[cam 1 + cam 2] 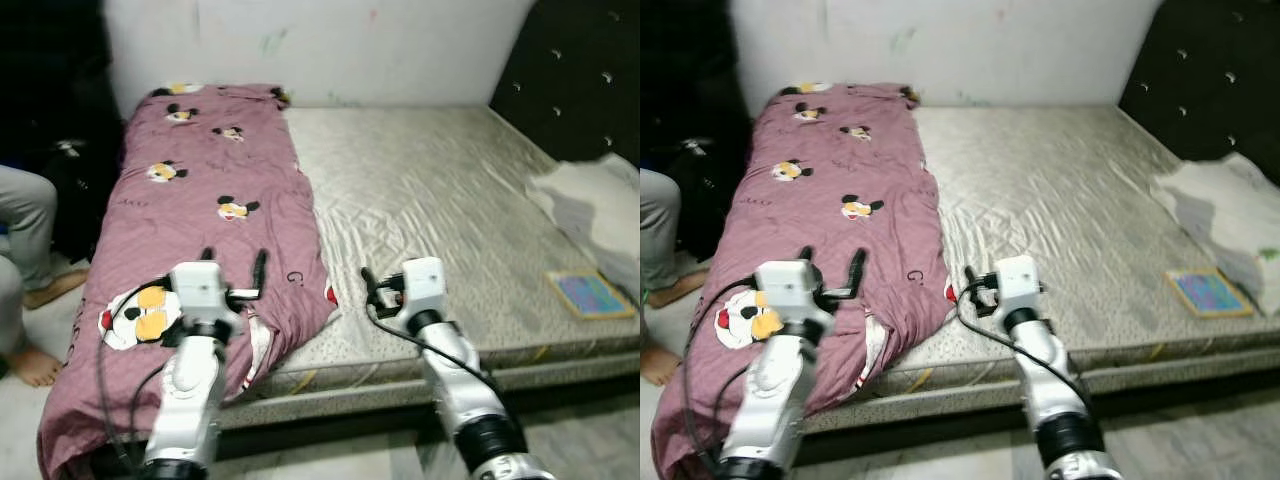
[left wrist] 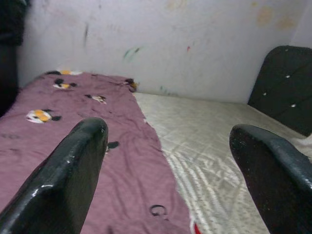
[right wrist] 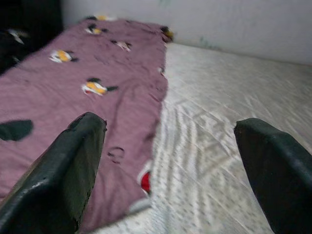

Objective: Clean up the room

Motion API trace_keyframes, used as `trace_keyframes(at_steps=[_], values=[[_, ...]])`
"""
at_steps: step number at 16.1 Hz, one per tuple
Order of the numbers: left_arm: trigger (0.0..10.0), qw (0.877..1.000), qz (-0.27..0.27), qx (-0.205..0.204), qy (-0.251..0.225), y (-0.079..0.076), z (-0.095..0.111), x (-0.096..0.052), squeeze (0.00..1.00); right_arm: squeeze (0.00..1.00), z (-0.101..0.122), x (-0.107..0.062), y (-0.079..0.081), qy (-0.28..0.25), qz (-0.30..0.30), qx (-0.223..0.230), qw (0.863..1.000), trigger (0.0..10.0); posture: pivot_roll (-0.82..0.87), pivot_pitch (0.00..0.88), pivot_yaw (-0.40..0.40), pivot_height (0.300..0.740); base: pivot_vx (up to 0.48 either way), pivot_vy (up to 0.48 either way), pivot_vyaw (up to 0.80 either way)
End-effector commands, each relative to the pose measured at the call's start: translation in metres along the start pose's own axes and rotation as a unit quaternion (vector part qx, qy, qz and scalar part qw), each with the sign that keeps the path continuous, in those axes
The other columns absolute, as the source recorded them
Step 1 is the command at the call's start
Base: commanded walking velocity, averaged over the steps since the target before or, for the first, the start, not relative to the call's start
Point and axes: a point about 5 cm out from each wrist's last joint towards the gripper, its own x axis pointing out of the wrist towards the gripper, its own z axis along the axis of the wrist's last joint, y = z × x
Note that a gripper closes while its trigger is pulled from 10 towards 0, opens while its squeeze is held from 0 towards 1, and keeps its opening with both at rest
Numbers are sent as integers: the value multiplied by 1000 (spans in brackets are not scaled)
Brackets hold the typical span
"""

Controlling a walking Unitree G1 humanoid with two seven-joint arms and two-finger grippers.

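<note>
A purple blanket printed with cartoon mice lies along the left side of the bed and hangs over its near left corner. The bare grey mattress covers the remainder. My left gripper is raised over the blanket's near end, open, with nothing between its fingers. My right gripper hovers open over the mattress's front edge, just right of the blanket's border. Its fingers hold nothing.
A white crumpled cloth and a flat colourful book lie at the bed's right side, below a dark padded headboard. A person sits at the left, with a grey trouser leg and bare foot on the floor.
</note>
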Motion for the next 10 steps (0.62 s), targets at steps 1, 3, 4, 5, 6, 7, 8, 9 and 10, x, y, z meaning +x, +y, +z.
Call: trace_keyframes(at_steps=[1, 3, 4, 5, 6, 7, 8, 9, 10], values=[[10000, 1000, -7, 0, -8, -3, 6, 2, 0, 0, 6, 1, -8, -7, -9, -1, 1000, 10000, -43, 0, -30, 740, 341, 0, 0], [10000, 1000, -6, -1, -5, -2, 5, 0, 0, 0, 7, 1, -9, -5, -7, -4, 1000, 10000, -50, 0, -35, 740, 343, 0, 0], [10000, 1000, -7, -2, -3, -3, 5, 1, 0, 0, 7, 1, -10, -3, -4, -8, 1000, 10000, -52, 0, -36, 740, 341, 0, 0], [10000, 1000, -9, -2, -2, -3, 5, 0, 0, 0, 7, 0, -10, -2, -1, -10, 1000, 10000, -52, 0, -36, 740, 345, 0, 0], [10000, 1000, -11, -2, -2, -4, 5, 0, 0, 0, 7, -1, -10, -1, 1, -11, 1000, 10000, -51, 0, -39, 740, 345, 0, 0], [10000, 1000, -9, -2, -2, -3, 5, 0, 0, 0, 6, -1, -11, 0, -1, -11, 1000, 10000, -52, 0, -39, 740, 349, 0, 0], [10000, 1000, -4, -4, -1, -3, 5, 0, 0, 0, 6, -1, -11, 1, -5, -8, 1000, 10000, -54, 0, -39, 740, 334, 0, 0], [10000, 1000, -3, -5, -1, -3, 6, 0, 0, 0, 7, 0, -10, 0, -6, -6, 1000, 10000, -54, 0, -38, 740, 326, 0, 0], [10000, 1000, -4, -5, -1, -4, 5, 0, 0, 0, 7, -1, -8, 0, -6, -5, 1000, 10000, -54, 0, -38, 740, 322, 0, 0]])
